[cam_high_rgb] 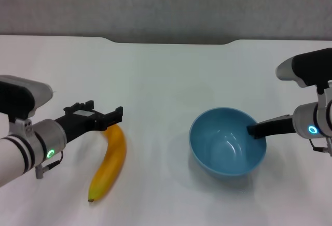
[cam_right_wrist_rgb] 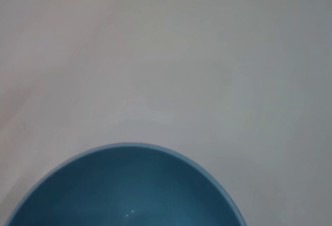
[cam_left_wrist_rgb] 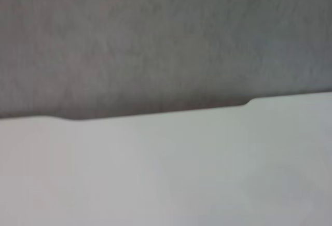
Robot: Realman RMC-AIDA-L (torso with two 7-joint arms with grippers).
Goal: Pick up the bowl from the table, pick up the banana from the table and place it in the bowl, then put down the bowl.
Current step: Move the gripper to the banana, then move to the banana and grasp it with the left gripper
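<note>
The light-blue bowl (cam_high_rgb: 227,143) is at the right of the white table (cam_high_rgb: 166,81). My right gripper (cam_high_rgb: 258,129) is at the bowl's right rim, with one finger inside it and shut on the rim. The right wrist view shows the bowl's far rim (cam_right_wrist_rgb: 124,184) and bare table beyond it. The yellow banana (cam_high_rgb: 110,164) lies on the table at the left, stem end pointing away from me. My left gripper (cam_high_rgb: 106,118) is open just over that stem end. The left wrist view shows only the table (cam_left_wrist_rgb: 166,174) and the grey wall.
The notch in the table's far edge (cam_high_rgb: 171,41) is at the back centre, with a grey wall behind it. Bare tabletop lies between the banana and the bowl.
</note>
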